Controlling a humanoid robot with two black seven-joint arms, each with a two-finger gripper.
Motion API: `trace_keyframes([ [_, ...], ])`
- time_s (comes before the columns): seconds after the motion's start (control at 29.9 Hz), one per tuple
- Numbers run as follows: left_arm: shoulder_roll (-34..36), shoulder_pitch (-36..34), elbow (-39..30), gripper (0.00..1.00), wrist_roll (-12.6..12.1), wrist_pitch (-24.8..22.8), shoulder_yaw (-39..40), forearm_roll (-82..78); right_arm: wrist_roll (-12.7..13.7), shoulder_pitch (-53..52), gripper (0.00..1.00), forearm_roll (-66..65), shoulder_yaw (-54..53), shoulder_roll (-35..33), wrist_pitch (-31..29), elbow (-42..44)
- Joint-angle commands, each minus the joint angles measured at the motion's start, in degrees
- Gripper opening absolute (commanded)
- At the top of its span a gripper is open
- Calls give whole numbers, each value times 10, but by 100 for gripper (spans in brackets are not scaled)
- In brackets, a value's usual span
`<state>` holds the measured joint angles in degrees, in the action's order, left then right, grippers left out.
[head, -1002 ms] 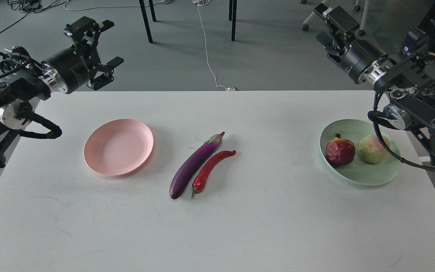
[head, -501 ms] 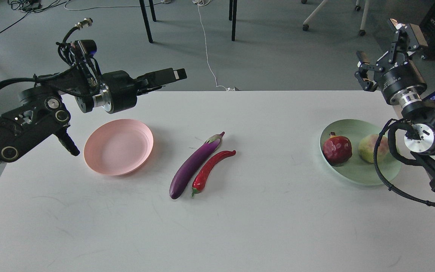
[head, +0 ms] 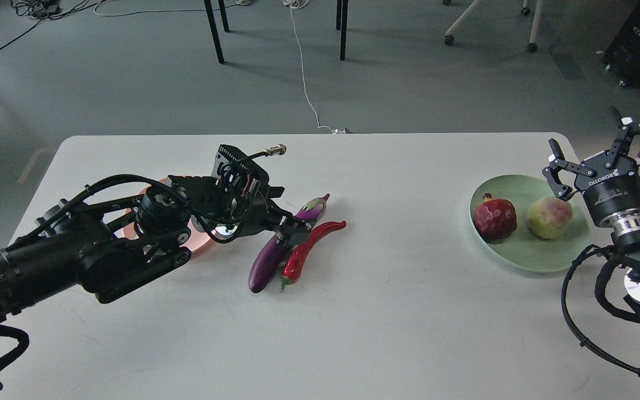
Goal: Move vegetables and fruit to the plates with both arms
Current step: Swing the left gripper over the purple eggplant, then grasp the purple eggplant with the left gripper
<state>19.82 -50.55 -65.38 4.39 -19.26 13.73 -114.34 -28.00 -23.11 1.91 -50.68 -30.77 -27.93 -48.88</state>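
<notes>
Left hand (head: 292,230) on the eggplant (head: 275,253) in the view, grip and contact unclear; right hand (head: 600,153) spread wide past the green plate's (head: 525,255) rim

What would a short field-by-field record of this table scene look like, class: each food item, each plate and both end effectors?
eggplant: on the table, beside the chili
chili pepper: on the table, right of the eggplant
pomegranate: in the green plate
pale green fruit: in the green plate, right of the pomegranate
green plate: right side of the table
pink plate: mostly hidden under the left arm
left end effector: at the eggplant's middle, grasp unclear
right end effector: open, above the green plate's far-right rim
</notes>
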Motion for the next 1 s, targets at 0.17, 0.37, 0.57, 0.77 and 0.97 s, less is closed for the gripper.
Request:
trace_keyframes([
  [0.17, -38, 0, 64, 91, -4, 43, -42, -5, 0, 2, 99, 2, -10, -5, -1, -1],
  [0.37, -35, 0, 66, 82, -3, 44, -41, -1, 0, 3, 99, 2, -9, -13, -1, 2],
  [0.57, -28, 0, 66, 60, 0, 47, -42, 3, 0, 4, 99, 1, -7, -7, -1, 2],
  [0.77, -30, 4, 66, 41, 1, 43, -43, 0, 0, 4, 99, 1, -7, -6, -1, 3],
  [0.97, -32, 12, 74, 42, 0, 41, -44, -1, 0, 4, 99, 1, -7, -8, -1, 5],
])
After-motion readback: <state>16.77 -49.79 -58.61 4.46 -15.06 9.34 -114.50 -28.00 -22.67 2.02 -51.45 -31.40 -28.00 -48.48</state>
